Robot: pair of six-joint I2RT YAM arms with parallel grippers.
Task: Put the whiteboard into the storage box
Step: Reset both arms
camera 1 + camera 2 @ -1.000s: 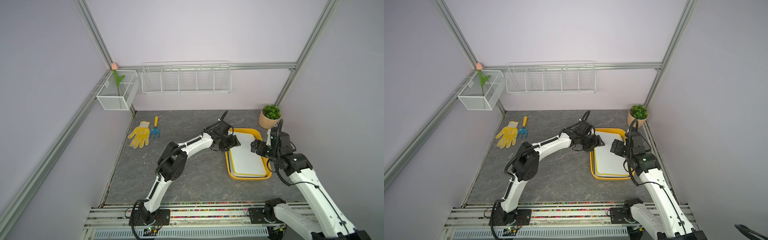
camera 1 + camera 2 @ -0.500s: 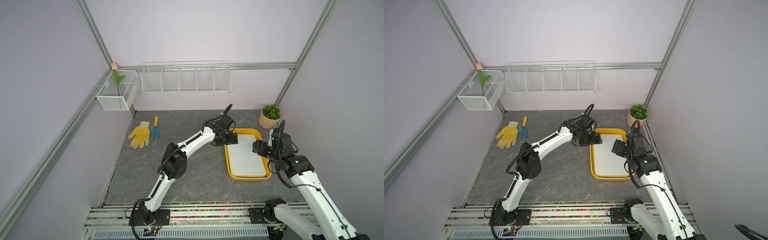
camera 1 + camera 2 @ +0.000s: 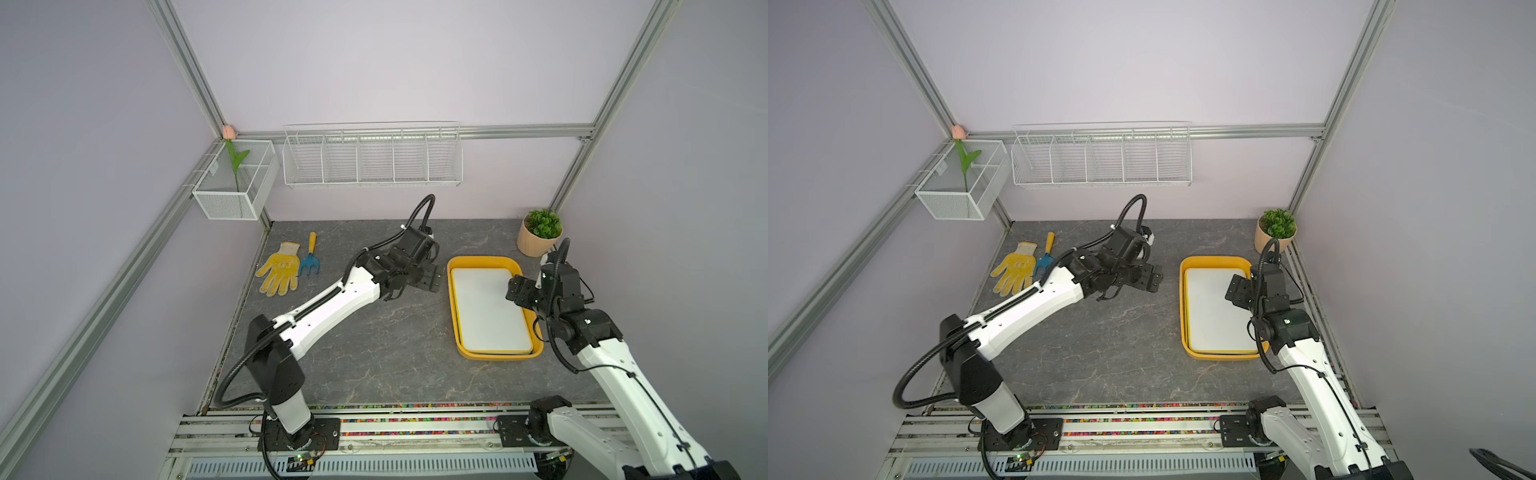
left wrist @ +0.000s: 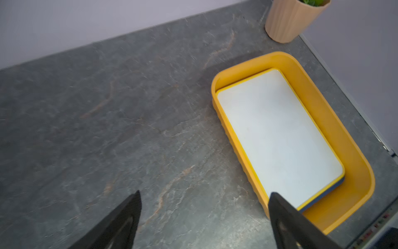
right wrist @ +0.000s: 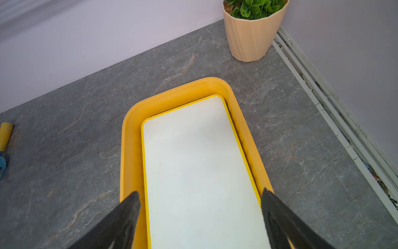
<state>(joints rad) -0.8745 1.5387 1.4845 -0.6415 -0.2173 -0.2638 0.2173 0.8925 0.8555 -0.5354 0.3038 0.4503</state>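
**Top views.** Only these show both arms on the grey, veined table (image 3: 374,353). The box (image 3: 482,261), a shallow orange-yellow plastic tray with rounded corners, sits right of centre. The whiteboard (image 3: 486,311), a flat white rounded rectangle, lies inside it. Its long axis runs from upper to lower frame, parallel to the box's long walls. The left gripper (image 3: 431,279) stands over bare table just left of the box, jaws spread and empty. The right gripper (image 3: 516,291) hangs over the box's right wall, jaws likewise spread and empty. A knit yellow glove (image 3: 280,270) and a blue rake (image 3: 309,259) lie at centre left. A wire rack (image 3: 372,158) hangs on the back wall.

**Left wrist view.** Here alone, a blue edge shows beneath the whiteboard's (image 4: 277,133) thin yellow frame at lower right, and the box's outer wall is ribbed. The long axis runs diagonally, upper left to lower right.

**Right wrist view.** The whiteboard (image 5: 200,161) fills lower centre, its long axis pointing up the frame, to the left of a ribbed peach pot (image 5: 249,38). The spread jaws, one with a cross-hatched face, flank it.
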